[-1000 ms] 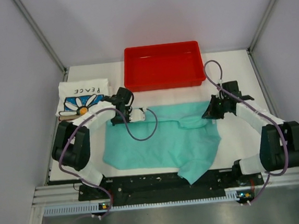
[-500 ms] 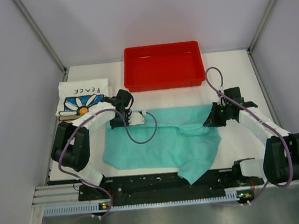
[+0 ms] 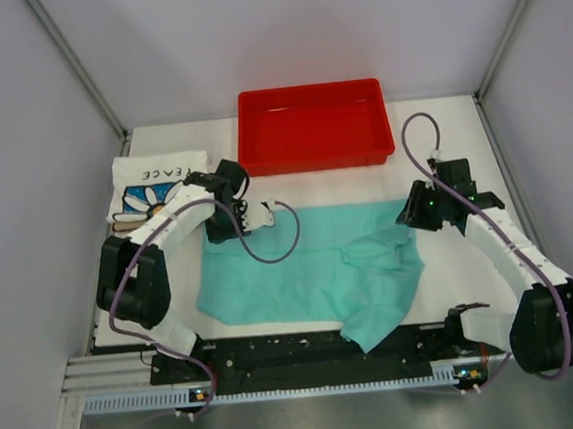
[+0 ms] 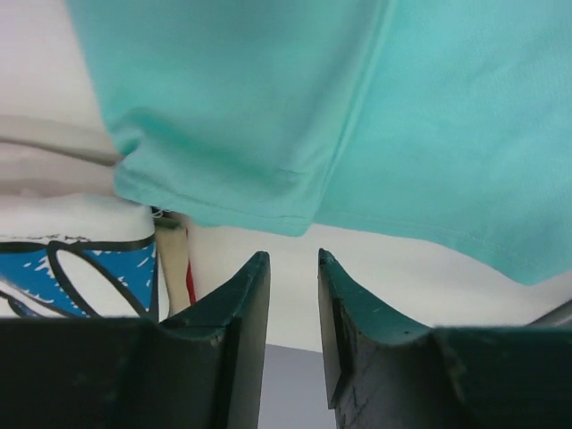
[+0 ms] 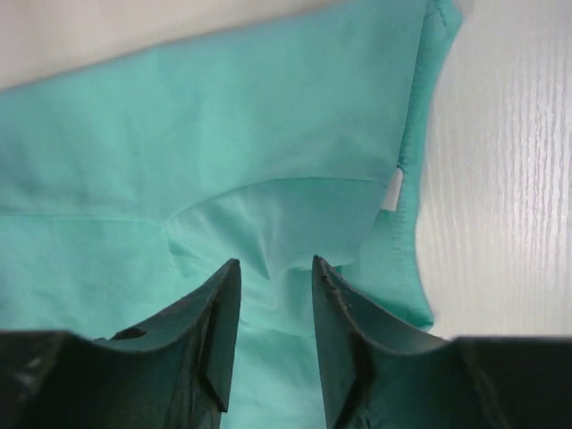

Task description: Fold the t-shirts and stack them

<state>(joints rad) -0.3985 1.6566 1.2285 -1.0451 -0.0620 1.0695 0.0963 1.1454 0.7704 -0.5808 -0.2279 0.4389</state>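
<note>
The teal t-shirt (image 3: 301,268) lies spread across the middle of the table, with a rumpled fold at its right side and one corner hanging over the near edge. The white daisy "PEACE" t-shirt (image 3: 159,186) lies folded at the far left. My left gripper (image 3: 264,214) is open and empty just beyond the teal shirt's left edge; its wrist view shows the gripper (image 4: 290,259) over bare table, the teal hem (image 4: 268,134) ahead and the daisy print (image 4: 80,259) at left. My right gripper (image 3: 414,213) hovers open over the shirt's far right corner; in its wrist view the gripper (image 5: 274,264) is above the teal collar area (image 5: 277,206).
A red plastic tray (image 3: 311,127) stands at the back centre, just beyond the teal shirt. White tabletop (image 5: 500,179) shows to the right of the shirt. Grey walls enclose the table on both sides.
Both grippers have risen a little. The right arm has swung outward to the right. The teal shirt's far edge and right fold have settled slightly.
</note>
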